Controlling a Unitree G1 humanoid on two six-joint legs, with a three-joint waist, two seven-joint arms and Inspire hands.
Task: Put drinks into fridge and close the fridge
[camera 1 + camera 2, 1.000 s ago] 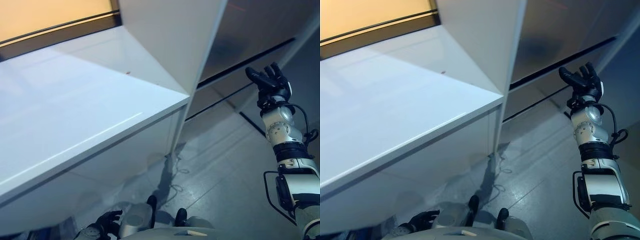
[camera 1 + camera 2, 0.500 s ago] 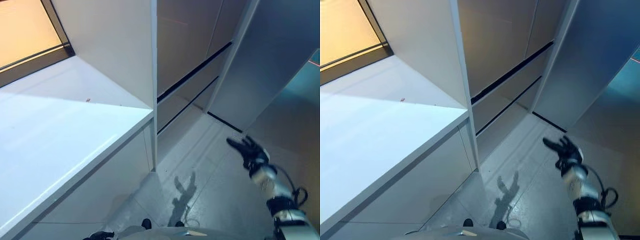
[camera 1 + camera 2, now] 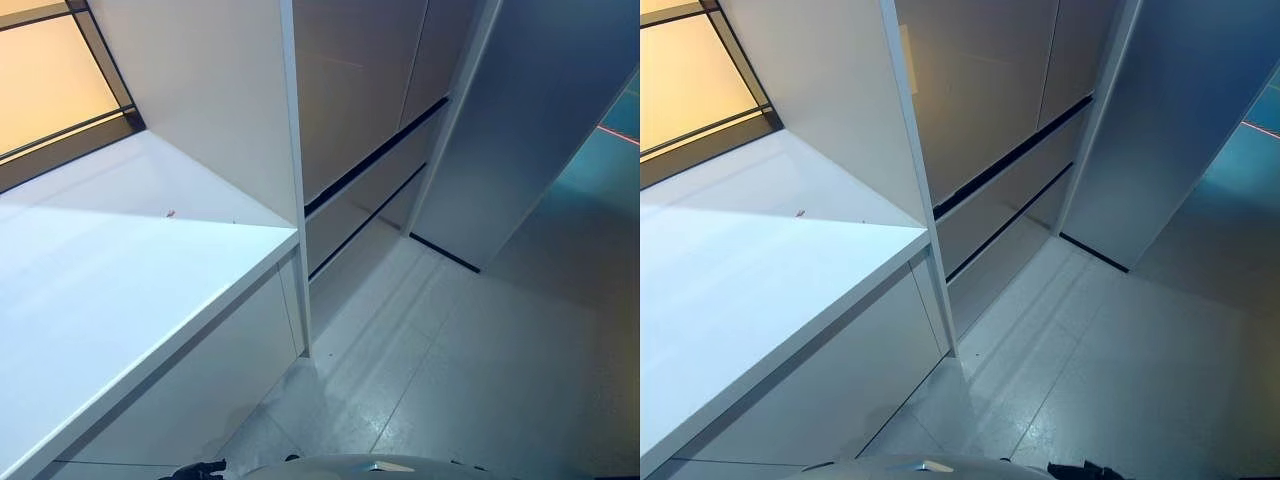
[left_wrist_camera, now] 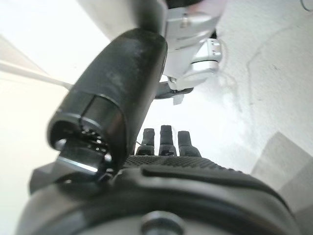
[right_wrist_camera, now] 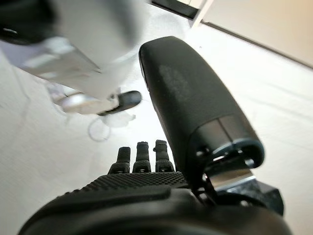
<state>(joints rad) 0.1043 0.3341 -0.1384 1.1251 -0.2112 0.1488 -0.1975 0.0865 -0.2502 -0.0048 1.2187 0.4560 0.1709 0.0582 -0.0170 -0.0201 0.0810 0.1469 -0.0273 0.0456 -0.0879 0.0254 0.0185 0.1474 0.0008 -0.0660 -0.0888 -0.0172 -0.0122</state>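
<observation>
A tall grey unit (image 3: 530, 120) stands at the far right, its front shut. Beside it are brown-grey cabinet fronts (image 3: 360, 90) with dark gaps between them. My left hand (image 4: 186, 181) hangs low over the pale floor with its fingers (image 4: 168, 139) straight and its thumb (image 4: 117, 98) standing out, holding nothing; a sliver of it shows at the bottom edge of the left eye view (image 3: 200, 468). My right hand (image 5: 137, 186) also hangs low, fingers (image 5: 142, 152) straight, empty; it shows at the bottom edge of the right eye view (image 3: 1080, 468).
A white counter (image 3: 110, 280) runs along the left, ending at a white upright panel (image 3: 215, 100). A window (image 3: 50, 85) lies behind the counter. Pale grey floor (image 3: 470, 370) stretches to the right, in front of the cabinets.
My right arm, raised with its hand open a second ago, has dropped to the bottom edge. The camera has swung, so the whole scene has shifted.
</observation>
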